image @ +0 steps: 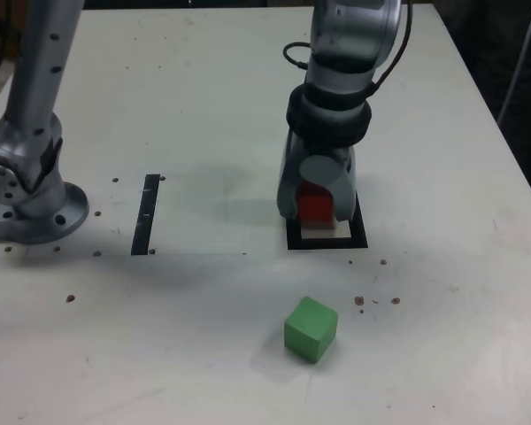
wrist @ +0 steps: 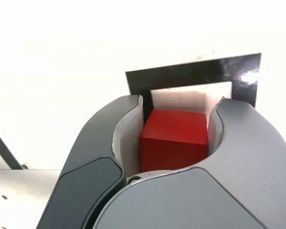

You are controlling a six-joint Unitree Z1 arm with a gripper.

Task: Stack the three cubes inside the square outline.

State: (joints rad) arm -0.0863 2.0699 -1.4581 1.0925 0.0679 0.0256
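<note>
Fingers: the two grey, rounded fingers (image: 344,197) point down just right of centre in the exterior view's frame, narrowly spaced, one on each side of the red cube; whether they press on it or only stand close around it, I cannot tell.
Red cube: the red cube (image: 316,211) is between the fingers, over the square outline; in the wrist view its upper face and one side show. What is under it is hidden, so I cannot tell what it rests on.
Square outline: the thick black square outline (image: 361,232) lies on the tabletop (image: 195,292), right of centre in the exterior view, its far part covered by the fingers. Part of its white centre shows in both views.
Green cube: the green cube (image: 311,329) is in the lower middle of the exterior view's frame, well apart from the outline, turned with one edge towards the camera.
Black strip: a thin, straight black strip (image: 145,217) lies left of centre in the exterior view, between the arm's base and the outline.
Arm: the silver arm (image: 347,35) comes in from the upper edge of the exterior view, a black cable (image: 409,35) running beside it.
Base: the round metal base (image: 49,221) stands at the exterior view's left edge.
</note>
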